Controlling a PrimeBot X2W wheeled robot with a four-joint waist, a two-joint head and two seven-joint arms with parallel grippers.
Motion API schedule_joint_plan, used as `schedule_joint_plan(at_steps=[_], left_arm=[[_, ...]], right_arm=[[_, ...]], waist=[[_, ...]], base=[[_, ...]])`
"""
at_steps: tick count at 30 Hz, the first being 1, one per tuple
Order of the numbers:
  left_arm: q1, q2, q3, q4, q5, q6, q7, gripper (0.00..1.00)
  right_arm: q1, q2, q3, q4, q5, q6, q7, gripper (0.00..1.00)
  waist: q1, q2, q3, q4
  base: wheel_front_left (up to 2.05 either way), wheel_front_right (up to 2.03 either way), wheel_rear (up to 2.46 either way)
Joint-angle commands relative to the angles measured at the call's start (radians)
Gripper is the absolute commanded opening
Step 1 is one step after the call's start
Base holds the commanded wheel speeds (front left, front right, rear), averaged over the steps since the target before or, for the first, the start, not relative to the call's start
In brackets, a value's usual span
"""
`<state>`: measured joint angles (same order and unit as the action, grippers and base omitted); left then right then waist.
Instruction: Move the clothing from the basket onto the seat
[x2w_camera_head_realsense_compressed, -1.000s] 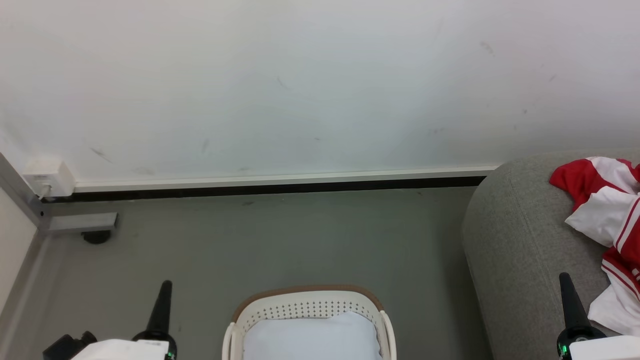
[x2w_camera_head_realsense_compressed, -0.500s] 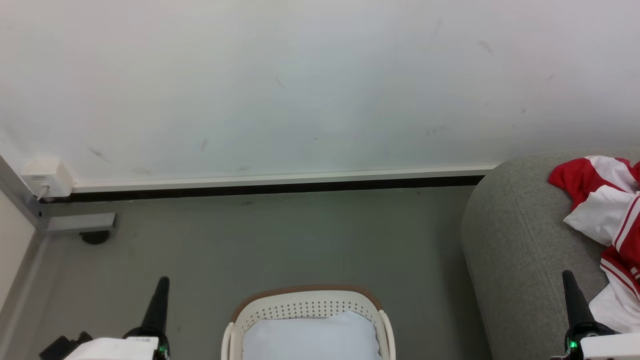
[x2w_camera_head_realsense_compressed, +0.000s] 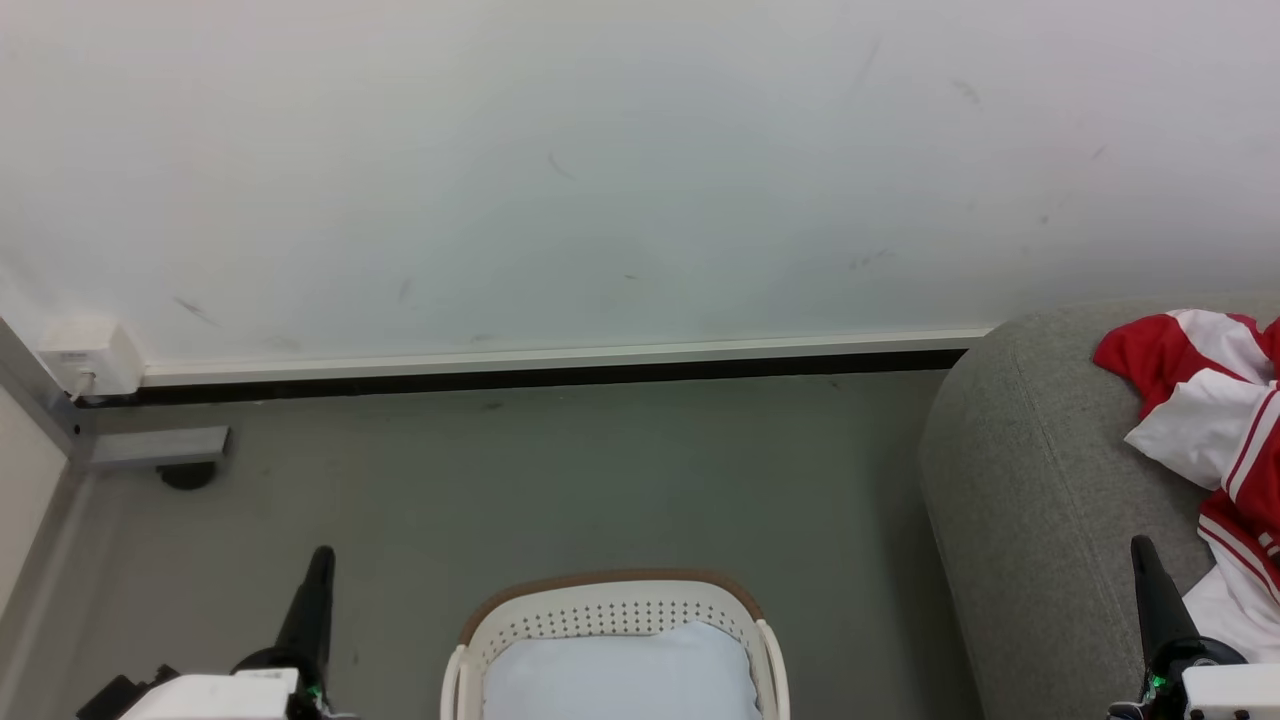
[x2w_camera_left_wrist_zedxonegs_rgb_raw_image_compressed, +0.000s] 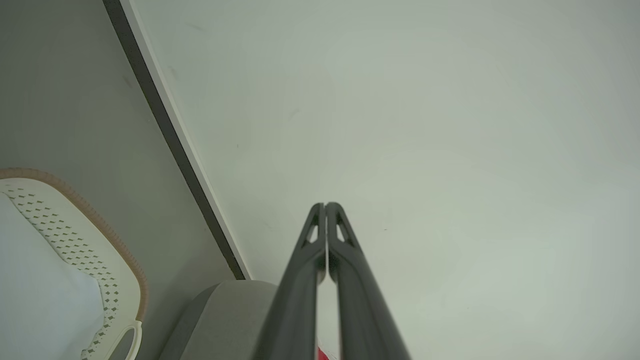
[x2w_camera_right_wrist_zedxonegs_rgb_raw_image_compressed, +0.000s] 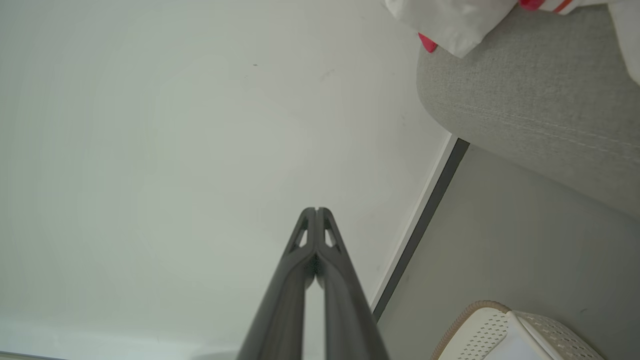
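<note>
The red and white clothing (x2w_camera_head_realsense_compressed: 1215, 400) lies on the grey seat (x2w_camera_head_realsense_compressed: 1020, 480) at the right edge of the head view; a white corner of the clothing (x2w_camera_right_wrist_zedxonegs_rgb_raw_image_compressed: 450, 20) hangs over the seat (x2w_camera_right_wrist_zedxonegs_rgb_raw_image_compressed: 540, 105) in the right wrist view. The cream basket (x2w_camera_head_realsense_compressed: 610, 610) with its brown rim stands on the floor at the bottom centre, holding a pale blue-white pad (x2w_camera_head_realsense_compressed: 620, 675). My left gripper (x2w_camera_head_realsense_compressed: 320, 555) is shut and empty at the lower left, left of the basket. My right gripper (x2w_camera_head_realsense_compressed: 1140, 545) is shut and empty in front of the seat, just left of the clothing.
A white wall (x2w_camera_head_realsense_compressed: 600, 170) with a dark baseboard (x2w_camera_head_realsense_compressed: 540, 375) runs behind the grey floor (x2w_camera_head_realsense_compressed: 560, 480). A white socket box (x2w_camera_head_realsense_compressed: 85, 355) and a metal bracket (x2w_camera_head_realsense_compressed: 160, 445) sit in the left corner. The basket (x2w_camera_left_wrist_zedxonegs_rgb_raw_image_compressed: 75, 240) and seat (x2w_camera_left_wrist_zedxonegs_rgb_raw_image_compressed: 225, 320) appear in the left wrist view.
Both grippers have shifted slightly in the head view, the left drifting left and the right drifting right. The clothing, basket and seat stay put.
</note>
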<state>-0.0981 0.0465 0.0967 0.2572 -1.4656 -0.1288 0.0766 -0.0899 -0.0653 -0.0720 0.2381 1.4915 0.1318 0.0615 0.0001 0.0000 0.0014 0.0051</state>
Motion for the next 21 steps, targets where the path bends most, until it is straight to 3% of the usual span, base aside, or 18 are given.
schedule_joint_plan(at_steps=[1,21], left_arm=[[-0.013,0.006,0.007,-0.006,-0.024,-0.003,0.006,0.00],[-0.015,0.007,0.020,-0.014,-0.153,-0.004,0.041,0.00]], right_arm=[[-0.013,-0.001,-0.006,0.001,0.019,-0.002,0.006,0.00],[-0.023,0.003,-0.028,0.007,0.136,-0.002,0.042,0.00]], waist=[[-0.0001,0.0000,0.000,0.000],[-0.0001,0.0000,0.002,-0.005]], base=[[0.00,0.00,0.00],[0.00,0.00,0.00]])
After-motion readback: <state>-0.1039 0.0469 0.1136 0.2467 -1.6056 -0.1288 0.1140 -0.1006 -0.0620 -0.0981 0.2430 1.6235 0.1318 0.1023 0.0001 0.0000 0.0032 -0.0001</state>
